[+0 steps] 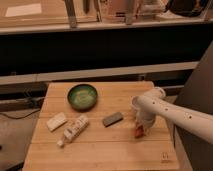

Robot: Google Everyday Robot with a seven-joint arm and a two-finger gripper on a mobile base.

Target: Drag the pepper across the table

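A light bamboo-coloured wooden surface (100, 145) fills the lower part of the view, seen from above and slightly in front. At about four o'clock on it, near the right edge, lies the small orange-red tapered pepper (138, 131), mostly hidden under the white robot arm's end effector (140, 125), which reaches in from the right and presses down on or around it (whether it is clenched on the pepper or merely resting against it cannot be told). Just beside it, toward nine o'clock, sits a dark grey rectangular block (113, 119). Further left lie a white plastic bottle (73, 130) on its side and a pale cream rectangular block (56, 121); a round green bowl (82, 96) sits at eleven o'clock. The likely risk: a leftward drag would push the pepper into the grey block, or the pepper could slip free if contact is shallow.
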